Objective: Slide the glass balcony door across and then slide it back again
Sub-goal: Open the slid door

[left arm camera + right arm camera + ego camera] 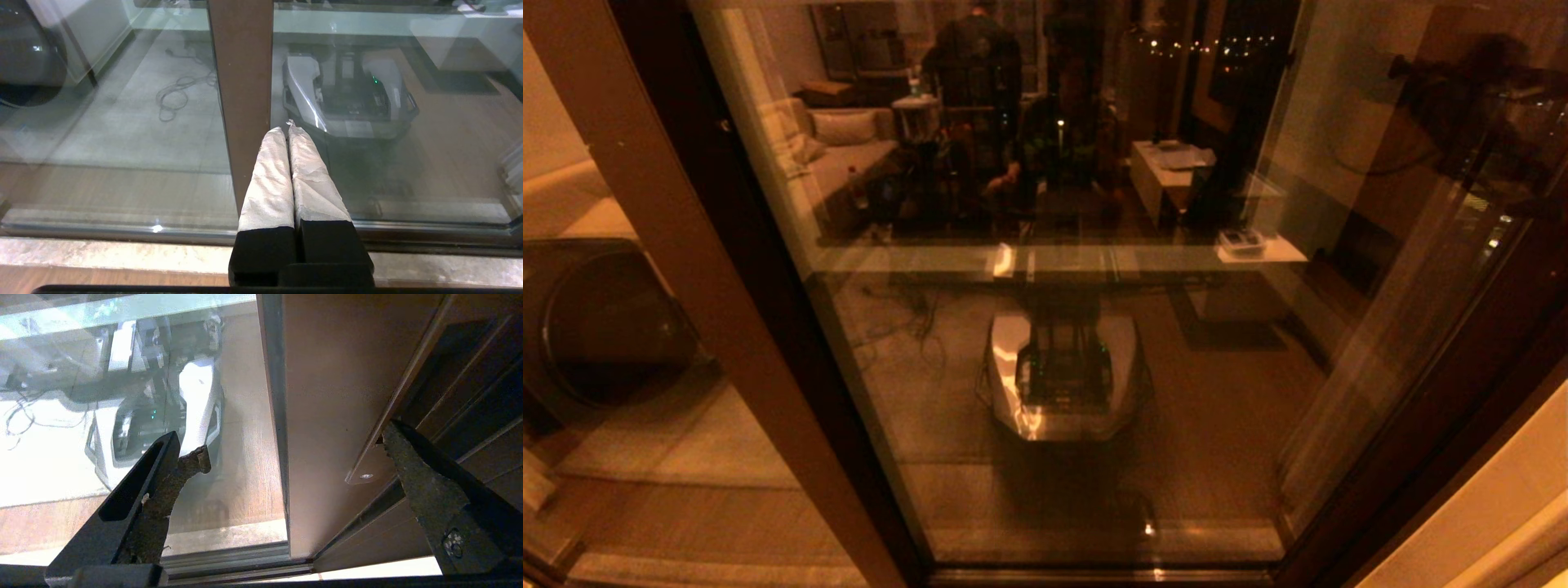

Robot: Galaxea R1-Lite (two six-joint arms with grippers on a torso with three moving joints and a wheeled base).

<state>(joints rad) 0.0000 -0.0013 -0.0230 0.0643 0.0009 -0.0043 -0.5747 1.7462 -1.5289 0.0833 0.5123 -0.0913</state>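
From the head we look down at the glass door [1062, 269]. Each wrist view sits low, close to its frame, above the bottom track; all share the pane.

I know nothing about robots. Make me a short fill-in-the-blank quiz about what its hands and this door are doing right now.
1. The left hand has its fingers pressed ____.
2. The right hand has its fingers spread ____.
3. Between the right hand's fingers stands the brown ____ of the glass balcony door.
4. Reflected in the glass is the robot's own white ____.

Missing words: together; apart; frame; base
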